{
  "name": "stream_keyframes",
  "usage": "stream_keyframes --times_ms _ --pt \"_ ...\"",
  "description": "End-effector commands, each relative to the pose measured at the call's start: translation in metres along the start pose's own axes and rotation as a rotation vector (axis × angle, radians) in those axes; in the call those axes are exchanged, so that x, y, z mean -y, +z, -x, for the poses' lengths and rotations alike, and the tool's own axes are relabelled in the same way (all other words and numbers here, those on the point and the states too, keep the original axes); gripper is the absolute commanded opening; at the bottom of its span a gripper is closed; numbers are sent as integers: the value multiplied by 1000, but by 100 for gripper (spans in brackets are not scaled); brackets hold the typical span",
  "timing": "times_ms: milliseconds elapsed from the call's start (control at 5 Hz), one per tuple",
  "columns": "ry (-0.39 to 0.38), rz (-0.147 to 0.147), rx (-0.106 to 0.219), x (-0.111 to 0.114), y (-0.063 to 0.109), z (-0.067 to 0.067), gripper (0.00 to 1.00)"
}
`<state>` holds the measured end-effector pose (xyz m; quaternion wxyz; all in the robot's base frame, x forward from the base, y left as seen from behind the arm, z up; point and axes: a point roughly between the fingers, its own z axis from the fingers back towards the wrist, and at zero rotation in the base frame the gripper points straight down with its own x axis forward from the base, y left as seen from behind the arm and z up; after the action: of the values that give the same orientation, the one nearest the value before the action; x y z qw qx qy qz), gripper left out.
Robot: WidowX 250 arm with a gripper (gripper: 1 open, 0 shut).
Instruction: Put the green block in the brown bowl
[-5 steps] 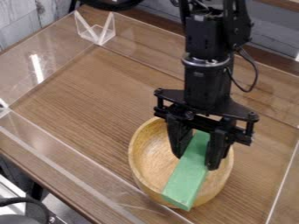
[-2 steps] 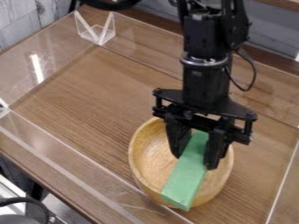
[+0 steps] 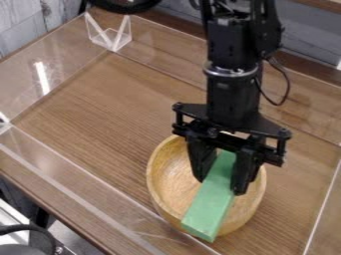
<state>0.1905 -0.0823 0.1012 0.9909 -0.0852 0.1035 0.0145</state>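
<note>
No brand, label or readable writing shows anywhere in the single camera view: the black robot arm [image 3: 237, 45], the wooden table [image 3: 114, 105] and the clear acrylic wall [image 3: 54, 149] around it are all unmarked. The gripper [image 3: 228, 181] hangs nose-down from the arm over the brown bowl [image 3: 170, 181], which sits at about 5 o'clock in the picture, near the front edge of the table. Its two dark fingers [image 3: 208, 159] are clamped on the upper end of the green block [image 3: 213, 199], one on each long side, so the jaws are closed on the bar rather than free. The block is tilted: its top end is held between the fingers above the middle of the bowl, and its lower end points toward 6 o'clock, reaching down to the near rim of the bowl, where it seems to rest on or just over the rim; whether it truly touches cannot be told. Part of the block lies within the bowl's outline and part overhangs the near edge. A small clear triangular stand [image 3: 110, 35] sits at about 11 o'clock, well apart from the bowl. Against the pictures from a second ago and less than half a second ago, little has changed: the arm has shifted slightly left and down in the picture with the block, the fingers grip the block the same way, the block keeps the same tilt, and the bowl has not shifted.
</note>
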Motion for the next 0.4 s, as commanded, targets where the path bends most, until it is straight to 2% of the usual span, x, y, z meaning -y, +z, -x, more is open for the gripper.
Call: stream_keyframes --times_ms 0,200 --pt "3 16 36 0 9 0 0" --pt "5 18 34 0 9 0 0"
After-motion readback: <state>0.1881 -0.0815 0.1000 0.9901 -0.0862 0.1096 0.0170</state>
